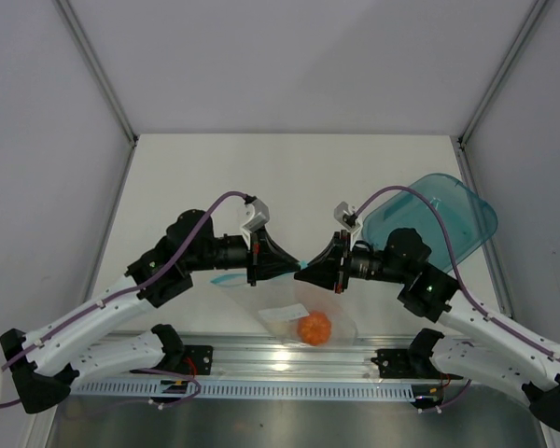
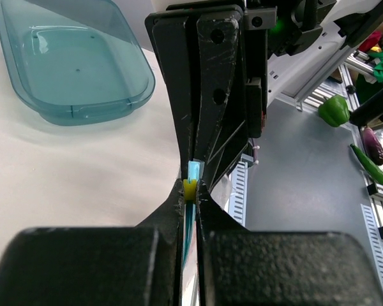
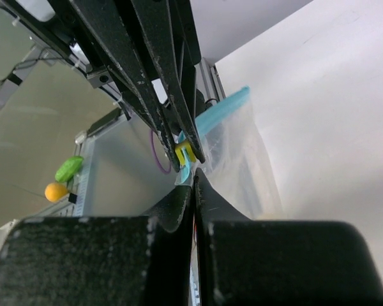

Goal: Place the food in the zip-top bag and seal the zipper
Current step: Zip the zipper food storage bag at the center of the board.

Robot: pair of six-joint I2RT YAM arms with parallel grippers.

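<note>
The clear zip-top bag [image 1: 303,313] hangs from my grippers over the table's near edge between my arms, with the orange-red food [image 1: 314,329] inside it. Both grippers meet tip to tip above the bag's upper corner. My left gripper [image 1: 292,267] [image 2: 190,186] is shut on the zipper [image 2: 193,171], its yellow end [image 2: 189,189] pinched between the tips. My right gripper [image 1: 305,272] [image 3: 193,183] is shut on the bag's edge just below that yellow piece [image 3: 184,152]. From there the teal zipper [image 3: 222,109] and the crinkly bag [image 3: 242,162] run away from the right wrist camera.
A translucent teal container [image 1: 429,219] [image 2: 70,64] lies at the right, behind my right arm. A metal rail [image 1: 280,359] runs along the near edge. Toy vegetables [image 2: 334,109] [image 3: 68,169] lie off the table.
</note>
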